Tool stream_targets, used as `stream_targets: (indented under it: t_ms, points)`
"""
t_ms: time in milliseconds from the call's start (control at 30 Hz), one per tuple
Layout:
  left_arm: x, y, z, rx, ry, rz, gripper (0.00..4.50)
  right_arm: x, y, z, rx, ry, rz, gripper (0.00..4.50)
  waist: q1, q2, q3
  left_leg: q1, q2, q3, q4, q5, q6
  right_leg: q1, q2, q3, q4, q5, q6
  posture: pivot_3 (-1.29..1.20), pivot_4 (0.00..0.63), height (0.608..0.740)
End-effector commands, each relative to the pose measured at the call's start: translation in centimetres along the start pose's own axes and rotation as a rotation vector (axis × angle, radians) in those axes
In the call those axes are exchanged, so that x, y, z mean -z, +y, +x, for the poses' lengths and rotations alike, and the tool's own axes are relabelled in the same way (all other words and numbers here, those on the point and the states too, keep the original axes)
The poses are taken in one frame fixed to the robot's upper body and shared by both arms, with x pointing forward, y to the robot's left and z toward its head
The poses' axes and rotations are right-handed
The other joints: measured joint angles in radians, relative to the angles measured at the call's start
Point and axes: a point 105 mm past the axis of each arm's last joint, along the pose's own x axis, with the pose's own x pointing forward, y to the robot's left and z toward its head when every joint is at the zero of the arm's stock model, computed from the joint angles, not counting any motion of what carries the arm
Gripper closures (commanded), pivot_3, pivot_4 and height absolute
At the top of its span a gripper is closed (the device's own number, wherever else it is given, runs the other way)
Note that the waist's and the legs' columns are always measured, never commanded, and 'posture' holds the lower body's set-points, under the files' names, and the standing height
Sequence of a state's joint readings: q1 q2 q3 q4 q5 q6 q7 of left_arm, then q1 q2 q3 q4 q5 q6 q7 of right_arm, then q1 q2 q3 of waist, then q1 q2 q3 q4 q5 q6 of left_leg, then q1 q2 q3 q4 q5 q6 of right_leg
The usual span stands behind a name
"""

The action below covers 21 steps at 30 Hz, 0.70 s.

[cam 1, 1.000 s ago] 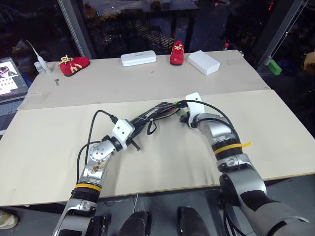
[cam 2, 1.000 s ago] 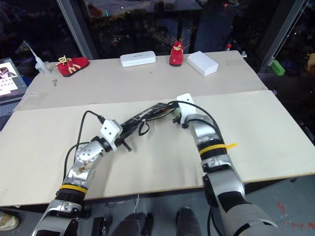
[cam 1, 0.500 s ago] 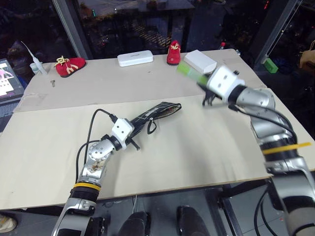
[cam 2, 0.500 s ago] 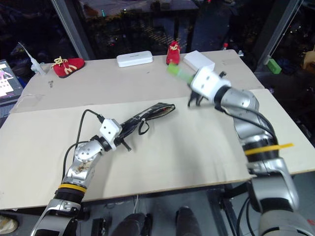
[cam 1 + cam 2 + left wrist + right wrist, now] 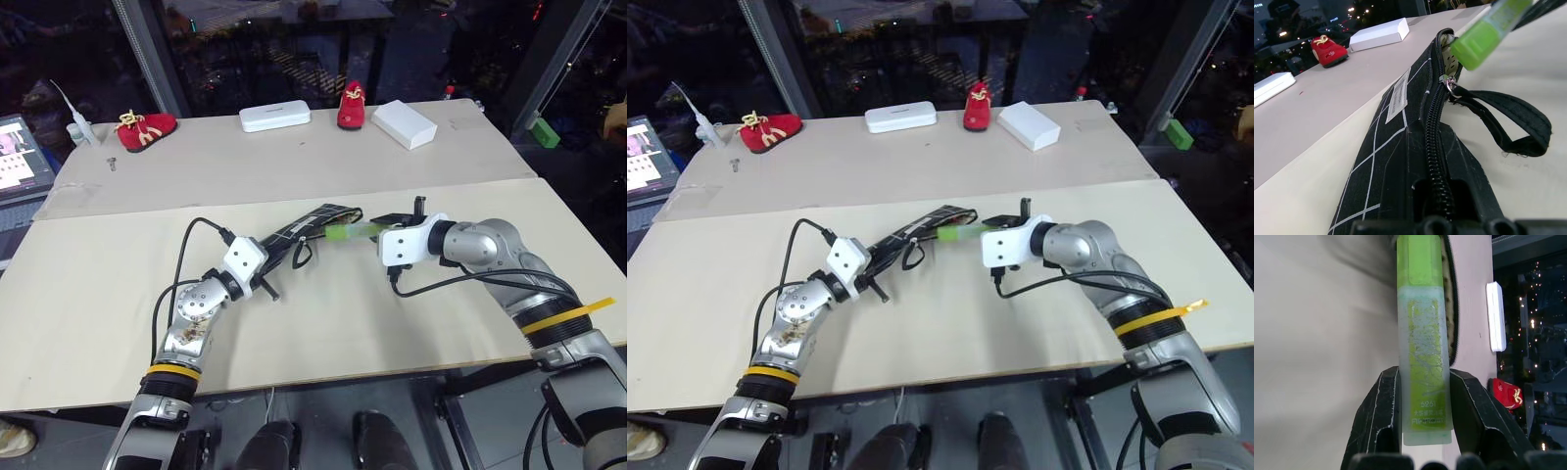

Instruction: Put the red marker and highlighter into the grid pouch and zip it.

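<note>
The right gripper is clamped on the highlighter, held level with its green tip at the open right end of the grid pouch. The left gripper — jaws closed — pinches the pouch's near-left end above the table.

1. Highlighter: light-green translucent body, brighter green cap; held level above the table, cap end at the pouch's open mouth.
2. Grid pouch: black fabric, white grid lines, small white label; held up off the table; zipper partly open at far end; black loop pull hangs beside it.
</note>
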State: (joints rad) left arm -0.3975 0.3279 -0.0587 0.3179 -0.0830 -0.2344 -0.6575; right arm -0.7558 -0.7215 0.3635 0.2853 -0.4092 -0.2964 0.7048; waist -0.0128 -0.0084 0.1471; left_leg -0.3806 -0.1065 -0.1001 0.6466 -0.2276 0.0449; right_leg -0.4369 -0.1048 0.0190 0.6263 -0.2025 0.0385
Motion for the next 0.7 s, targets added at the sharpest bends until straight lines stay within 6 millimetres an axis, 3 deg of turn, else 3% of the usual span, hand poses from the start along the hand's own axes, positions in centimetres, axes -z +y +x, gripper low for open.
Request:
stream_targets:
  t_ms: [33, 267, 700]
  points:
    - [-1.3, 0.3, 0.2, -0.004, -0.043, 0.014, 4.50, 0.7, -2.1, -0.9, 0.062, 0.023, -0.037, 3.48, 0.001, 0.000, 0.000, 0.000, 0.000, 0.000, 0.000, 0.000, 0.000, 0.000, 0.000, 0.000, 0.000, 0.000, 0.000, 0.00, 0.150, 0.740]
    - [-1.2, 0.1, 0.3, 0.001, -0.045, 0.010, 4.50, 1.0, -1.6, 0.1, 0.031, 0.039, -0.065, 3.48, -0.001, 0.000, 0.000, 0.000, 0.000, 0.000, 0.000, 0.000, 0.000, 0.000, 0.000, 0.000, 0.000, 0.000, 0.000, 0.00, 0.150, 0.740]
    - [-1.4, 0.0, 0.8, 0.012, -0.051, 0.009, 4.50, -3.2, -2.0, 3.8, 0.000, -0.064, -0.173, 3.48, -0.001, 0.000, 0.000, 0.000, 0.000, 0.000, 0.000, 0.000, 0.000, 0.000, 0.000, 0.000, 0.000, 0.000, 0.000, 0.00, 0.150, 0.740]
